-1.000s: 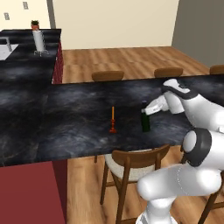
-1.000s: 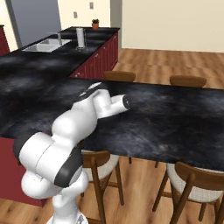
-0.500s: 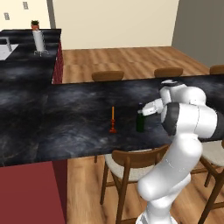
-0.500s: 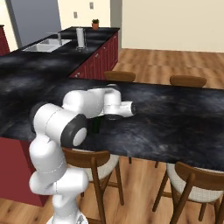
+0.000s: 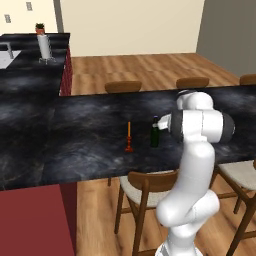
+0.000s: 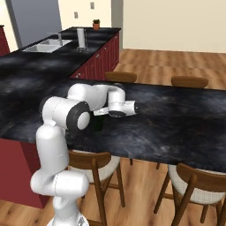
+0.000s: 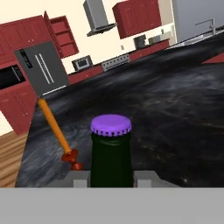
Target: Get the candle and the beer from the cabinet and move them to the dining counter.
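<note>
The beer [image 5: 155, 135], a dark green bottle with a purple cap [image 7: 111, 124], is held tilted just over the black dining counter [image 5: 75, 145]. My gripper [image 5: 161, 123] is shut on its neck from the right, and in the hand view the fingertips [image 7: 81, 180] sit on either side of the glass. The orange candle [image 5: 129, 136] stands in its red holder a short way left of the bottle and apart from it; the hand view shows this candle [image 7: 54, 129] leaning across the frame. In the right base view my arm covers most of the beer [image 6: 99, 123]. The red cabinet [image 7: 61, 37] hangs open far behind.
Wooden chairs [image 5: 142, 190] are tucked under the near edge of the counter, and others [image 5: 123, 86] stand along its far side. A second black worktop with a sink [image 6: 44, 45] and a paper-towel roll [image 5: 44, 47] runs along the back left. A grey fridge [image 7: 41, 72] stands by the red cupboards.
The arm has swung its elbow round and folded in. The bottle in the gripper has moved a little left, closer to the candle. The candle has stayed put.
</note>
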Tool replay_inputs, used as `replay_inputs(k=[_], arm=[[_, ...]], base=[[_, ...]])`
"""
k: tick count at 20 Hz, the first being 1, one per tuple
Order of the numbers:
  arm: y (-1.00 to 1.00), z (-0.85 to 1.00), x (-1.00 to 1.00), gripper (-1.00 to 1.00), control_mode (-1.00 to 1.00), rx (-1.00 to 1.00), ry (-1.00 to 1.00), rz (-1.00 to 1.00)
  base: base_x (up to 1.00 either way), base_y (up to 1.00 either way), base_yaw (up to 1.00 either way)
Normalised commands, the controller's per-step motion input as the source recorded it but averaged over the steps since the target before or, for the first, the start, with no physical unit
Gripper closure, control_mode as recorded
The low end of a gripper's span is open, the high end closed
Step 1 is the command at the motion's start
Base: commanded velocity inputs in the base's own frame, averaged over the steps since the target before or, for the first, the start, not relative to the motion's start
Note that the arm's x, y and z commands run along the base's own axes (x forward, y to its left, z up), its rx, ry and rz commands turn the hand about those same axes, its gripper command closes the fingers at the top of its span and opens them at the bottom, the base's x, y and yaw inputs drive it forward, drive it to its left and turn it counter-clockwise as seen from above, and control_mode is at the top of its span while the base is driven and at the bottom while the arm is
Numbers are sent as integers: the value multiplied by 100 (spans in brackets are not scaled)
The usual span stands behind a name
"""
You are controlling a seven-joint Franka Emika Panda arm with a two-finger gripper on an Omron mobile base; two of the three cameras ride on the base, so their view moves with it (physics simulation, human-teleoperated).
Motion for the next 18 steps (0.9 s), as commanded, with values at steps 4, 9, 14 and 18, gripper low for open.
replay_inputs(k=[4, 9, 14, 18], arm=[[30, -31, 13, 100, -100, 0, 0, 1], [11, -29, 0, 100, -100, 0, -1, 0], [5, -24, 0, 100, -100, 0, -5, 0], [3, -9, 0, 100, -100, 0, -2, 0]], base=[[0, 0, 0], [0, 0, 0], [0, 0, 0], [0, 0, 0]])
